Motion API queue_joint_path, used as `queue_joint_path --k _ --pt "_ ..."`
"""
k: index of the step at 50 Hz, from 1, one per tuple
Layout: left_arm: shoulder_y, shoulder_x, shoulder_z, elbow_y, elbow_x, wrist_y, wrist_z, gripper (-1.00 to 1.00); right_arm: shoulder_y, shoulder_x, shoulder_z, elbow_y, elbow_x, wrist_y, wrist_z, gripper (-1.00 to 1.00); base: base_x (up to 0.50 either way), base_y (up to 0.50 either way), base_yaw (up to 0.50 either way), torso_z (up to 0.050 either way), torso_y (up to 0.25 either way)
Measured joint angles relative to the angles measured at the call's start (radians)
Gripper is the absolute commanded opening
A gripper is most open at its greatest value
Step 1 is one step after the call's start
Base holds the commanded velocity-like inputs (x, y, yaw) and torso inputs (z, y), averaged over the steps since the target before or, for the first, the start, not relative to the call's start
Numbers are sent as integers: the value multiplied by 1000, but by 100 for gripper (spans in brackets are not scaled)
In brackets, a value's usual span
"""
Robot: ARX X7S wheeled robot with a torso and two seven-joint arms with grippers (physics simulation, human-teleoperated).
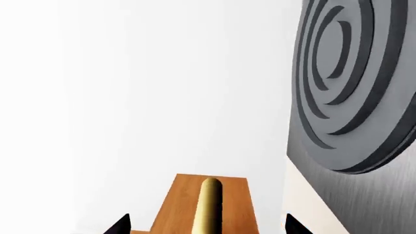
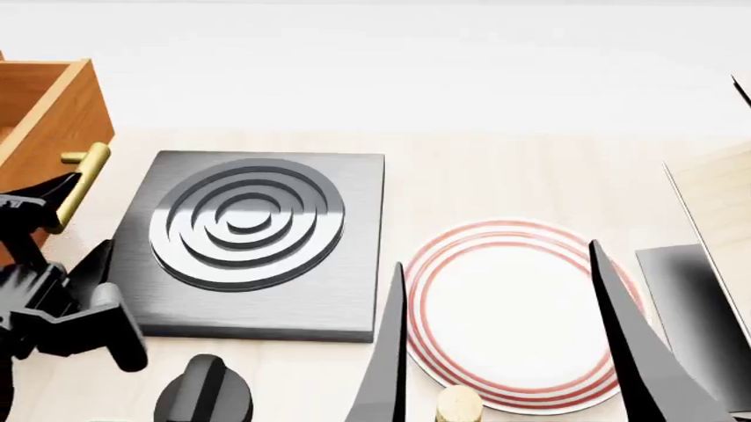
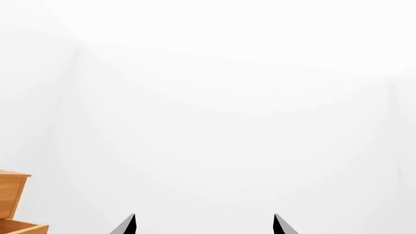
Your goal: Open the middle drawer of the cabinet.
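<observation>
Left pincer (image 1: pixel 206 225): fingers spread wide, straddling one brass bar handle (image 1: pixel 208 204) without visibly touching it; gripping nothing
Right pincer (image 3: pixel 203 225): one, fingers standing apart, empty, hanging over the plate side of the tabletop (image 2: pixel 493 167)
Risk, as judged: if the left fingers are closing off-centre, the round bar is likely slipping out; a pull angled sideways could be jamming the drawer in its runners, or dragging the whole cabinet (image 3: pixel 11 202) across the tabletop; the left arm is also sitting close to the burner plate's edge and may be knocking it
Count, near to far: one dark knob (image 2: pixel 202 391); one small brass cylinder (image 2: pixel 458 404); one red-ringed white plate (image 2: pixel 513 312); one black ringed burner plate (image 2: pixel 252 237)
Middle drawer (image 2: pixel 47 114): at far left, already standing out from the cabinet, interior showing; one handle
</observation>
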Motion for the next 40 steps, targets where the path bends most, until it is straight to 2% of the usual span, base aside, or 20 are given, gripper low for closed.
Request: queue_joint_path --k 5,17,24,40 --pt "-2 -50 -22 125 -13 -33 -31 100 -1 0 1 0 0 0 -1 100 0 0 0 0 0" --pt "-7 -275 -84 683 -68 -221 -104 100 -1 1 3 -4 -1 4 -1 100 0 0 0 0 0" --pt "-10 -380 -125 941 -134 -302 -121 100 -1 1 5 -11 -2 10 0 100 0 0 0 0 0" --pt "-65 -546 -233 1323 -378 -443 -83 100 -1 0 8 -20 -3 20 0 100 0 0 0 0 0"
